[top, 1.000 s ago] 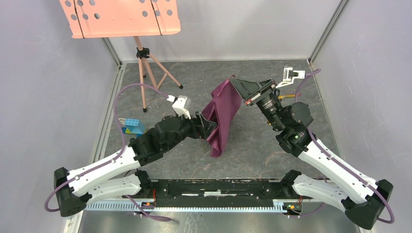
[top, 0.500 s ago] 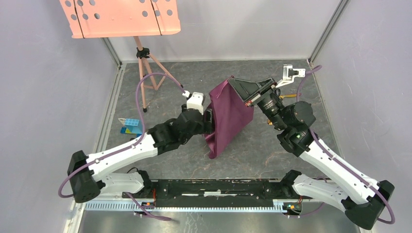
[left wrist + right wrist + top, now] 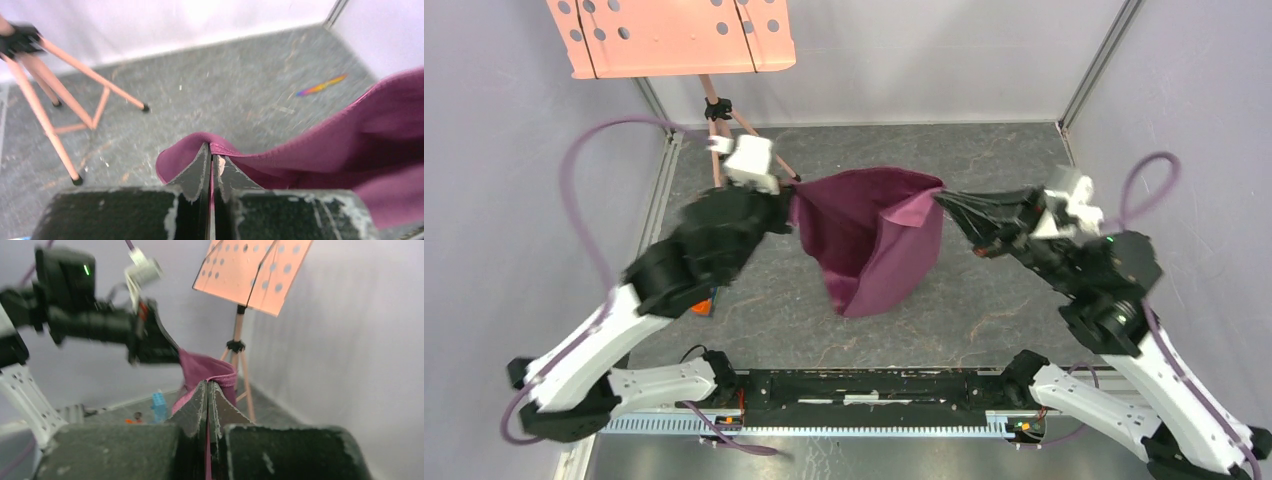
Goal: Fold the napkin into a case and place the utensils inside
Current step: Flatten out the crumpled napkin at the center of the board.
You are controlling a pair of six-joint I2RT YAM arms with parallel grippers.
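Observation:
The plum-purple napkin hangs spread between my two grippers above the middle of the table, sagging into a deep pocket whose low corner reaches down near the table. My left gripper is shut on the cloth's left upper corner, and the hem is pinched between its jaws in the left wrist view. My right gripper is shut on the right upper corner, with cloth between its jaws. One of the utensils, the iridescent knife, lies on the table beyond the napkin. No case is formed.
A peach music stand on a tripod occupies the back left corner. A blue-and-orange block lies at the left, mostly under my left arm in the top view. Pale walls enclose the table on three sides.
My left gripper closed on the napkin's corner and swung back and left. The right arm pulled right. The cloth, which hung narrow from the right gripper, now stretches wide between both.

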